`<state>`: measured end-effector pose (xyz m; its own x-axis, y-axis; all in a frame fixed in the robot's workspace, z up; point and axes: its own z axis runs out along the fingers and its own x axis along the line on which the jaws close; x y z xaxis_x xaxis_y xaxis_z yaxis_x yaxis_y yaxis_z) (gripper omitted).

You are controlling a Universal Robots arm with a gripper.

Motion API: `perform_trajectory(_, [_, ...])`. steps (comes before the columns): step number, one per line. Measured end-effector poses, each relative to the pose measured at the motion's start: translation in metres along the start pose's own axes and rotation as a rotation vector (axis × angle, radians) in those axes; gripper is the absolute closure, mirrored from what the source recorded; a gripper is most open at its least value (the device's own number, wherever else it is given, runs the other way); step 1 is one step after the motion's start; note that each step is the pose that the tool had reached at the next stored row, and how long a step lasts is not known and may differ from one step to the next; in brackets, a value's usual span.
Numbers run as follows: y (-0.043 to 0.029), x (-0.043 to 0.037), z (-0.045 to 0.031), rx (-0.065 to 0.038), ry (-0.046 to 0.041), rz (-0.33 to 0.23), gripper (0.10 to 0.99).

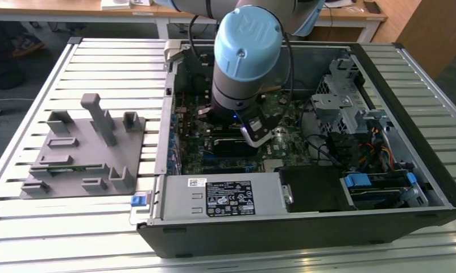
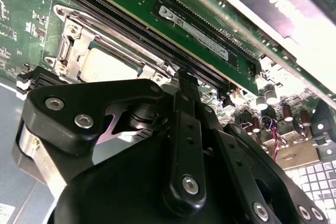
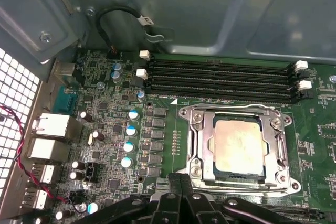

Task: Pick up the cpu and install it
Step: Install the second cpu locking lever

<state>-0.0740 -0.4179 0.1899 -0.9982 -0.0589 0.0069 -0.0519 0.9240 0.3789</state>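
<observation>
Cpu (image 3: 237, 147), a pale silvery square, sits in the motherboard socket under its metal bracket (image 3: 239, 116), at the lower right of the first wrist view; it also shows in the upper left of the second wrist view (image 2: 107, 65). The black tool (image 3: 181, 184) hangs just beside the socket's edge, its fingers (image 2: 185, 129) pressed together and holding nothing. Four empty memory slots (image 3: 218, 80) run along the board beyond the socket. In the exterior view, the arm (image 1: 245, 68) reaches down into the open computer case (image 1: 304, 227) at the centre of the frame, on a slatted tabletop (image 1: 30, 239); a grey plastic tray with upright posts (image 1: 84, 151) lies at the left.
</observation>
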Motion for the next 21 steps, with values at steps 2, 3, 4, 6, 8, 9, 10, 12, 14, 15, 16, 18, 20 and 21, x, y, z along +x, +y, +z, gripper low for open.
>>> perform_trajectory(2, [0.0003, 0.0005, 0.0006, 0.000, 0.0000, 0.000, 0.980])
perform_trajectory(3, [0.0006, 0.0007, 0.0010, 0.000, 0.0000, 0.000, 0.980])
perform_trajectory(4, [0.0010, 0.0010, 0.0012, 0.000, 0.0001, 0.000, 0.980])
perform_trajectory(6, [0.0021, 0.0014, 0.0020, 0.000, 0.0001, 0.000, 0.980])
perform_trajectory(8, [0.0032, 0.0016, 0.0029, 0.000, 0.0001, 0.000, 0.980])
perform_trajectory(9, [0.0033, 0.0016, 0.0034, 0.000, 0.0000, 0.000, 0.980])
perform_trajectory(10, [0.0033, 0.0016, 0.0037, 0.000, 0.0001, 0.000, 0.980])
perform_trajectory(12, [0.0033, 0.0018, 0.0043, 0.000, 0.0001, 0.000, 0.980])
perform_trajectory(14, [0.0034, 0.0019, 0.0049, 0.000, 0.0001, 0.000, 0.980])
perform_trajectory(15, [0.0034, 0.0019, 0.0051, 0.000, 0.0001, 0.000, 0.980])
perform_trajectory(16, [0.0034, 0.0020, 0.0054, 0.000, 0.0001, 0.000, 0.980])
perform_trajectory(18, [0.0033, 0.0021, 0.0058, 0.000, 0.0001, 0.000, 0.980])
perform_trajectory(20, [0.0032, 0.0023, 0.0064, 0.000, 0.0000, 0.000, 0.980])
perform_trajectory(21, [0.0031, 0.0025, 0.0067, 0.000, 0.0000, 0.000, 0.980])
